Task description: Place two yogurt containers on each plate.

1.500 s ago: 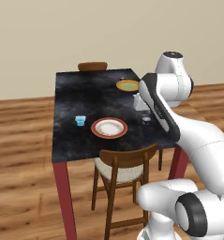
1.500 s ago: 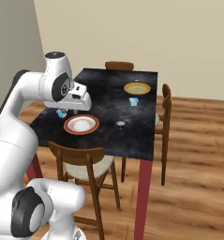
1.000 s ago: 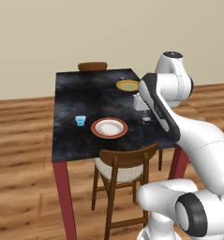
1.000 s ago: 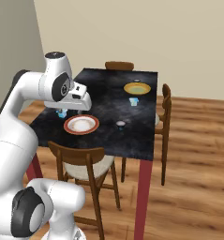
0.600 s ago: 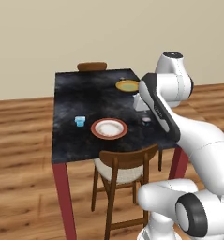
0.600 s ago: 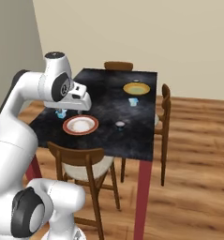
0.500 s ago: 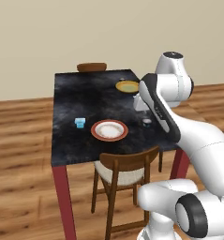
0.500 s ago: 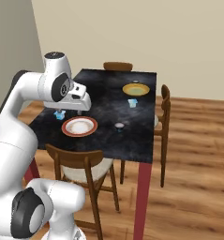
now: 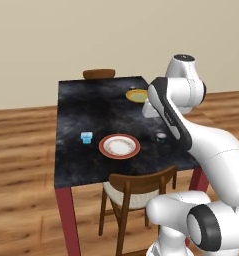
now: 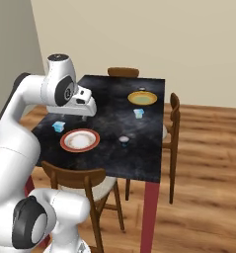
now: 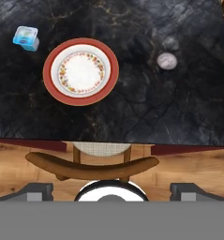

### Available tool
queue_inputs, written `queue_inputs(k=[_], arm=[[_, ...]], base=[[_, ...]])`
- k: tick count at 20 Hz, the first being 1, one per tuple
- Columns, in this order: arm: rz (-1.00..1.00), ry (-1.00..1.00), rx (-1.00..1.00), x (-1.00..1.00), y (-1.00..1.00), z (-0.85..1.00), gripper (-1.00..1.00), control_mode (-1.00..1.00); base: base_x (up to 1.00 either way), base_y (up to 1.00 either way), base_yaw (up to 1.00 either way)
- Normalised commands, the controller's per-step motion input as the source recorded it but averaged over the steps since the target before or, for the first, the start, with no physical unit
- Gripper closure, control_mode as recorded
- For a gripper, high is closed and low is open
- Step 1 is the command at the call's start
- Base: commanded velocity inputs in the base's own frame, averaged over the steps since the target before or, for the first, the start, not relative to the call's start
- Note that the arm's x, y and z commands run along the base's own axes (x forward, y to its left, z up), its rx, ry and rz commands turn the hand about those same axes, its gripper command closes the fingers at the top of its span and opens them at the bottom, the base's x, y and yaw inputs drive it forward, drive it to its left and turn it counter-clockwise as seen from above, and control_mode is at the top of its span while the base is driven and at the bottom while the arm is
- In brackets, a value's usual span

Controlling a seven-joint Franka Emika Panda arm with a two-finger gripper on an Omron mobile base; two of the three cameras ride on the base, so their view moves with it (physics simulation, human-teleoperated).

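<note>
On the dark table, left base view: white plate (image 9: 119, 146) with a red-brown rim lies near the front edge; a light blue cup (image 9: 86, 137) sits just to its left, apart from it; a round dark-topped cup (image 9: 161, 136) stands to its right, just left of the arm; the yellow plate (image 9: 137, 95) lies far back with a small dark cup (image 9: 132, 89) at its far rim.

Right base view: white plate (image 10: 80, 140) empty; light blue cup (image 10: 58, 127) beside it on the far-left side; round cup (image 10: 124, 141) to its right, well apart; second blue cup (image 10: 138, 113) sits near the yellow plate (image 10: 142, 98), off it; the dark cup (image 10: 141, 90) looks to lie just behind that plate's far rim.

Hand view: camera looks straight down at the white plate (image 11: 80, 71) with its flowered ring; blue squarish cup (image 11: 26, 38) upper left; grey-topped round cup (image 11: 167, 61) at right; chair back (image 11: 92, 166) below.

Gripper (image 11: 111, 188): fingertips stand wide apart at the bottom corners, holding nothing.

Step in hand, judged: choosing a first cup. Centre over one cup, descend upright, keeping the fingers off the plate rim.
</note>
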Motion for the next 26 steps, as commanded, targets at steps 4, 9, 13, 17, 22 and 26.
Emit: queue_inputs(k=[4,9,13,17,22,26], arm=[[0.0,0.0,0.0,0.0,0.0,0.0,-1.0,1.0],[0.0,0.0,0.0,0.0,0.0,0.0,-1.0,1.0],[0.0,0.0,0.0,0.0,0.0,0.0,-1.0,1.0],[0.0,0.0,0.0,0.0,0.0,0.0,-1.0,1.0],[0.0,0.0,0.0,0.0,0.0,0.0,-1.0,-1.0],[0.0,0.0,0.0,0.0,0.0,0.0,-1.0,-1.0]], base=[[0.78,0.2,0.0],[0.51,0.1,0.0],[0.0,0.0,0.0],[0.0,0.0,0.0],[0.0,0.0,0.0],[0.0,0.0,0.0]])
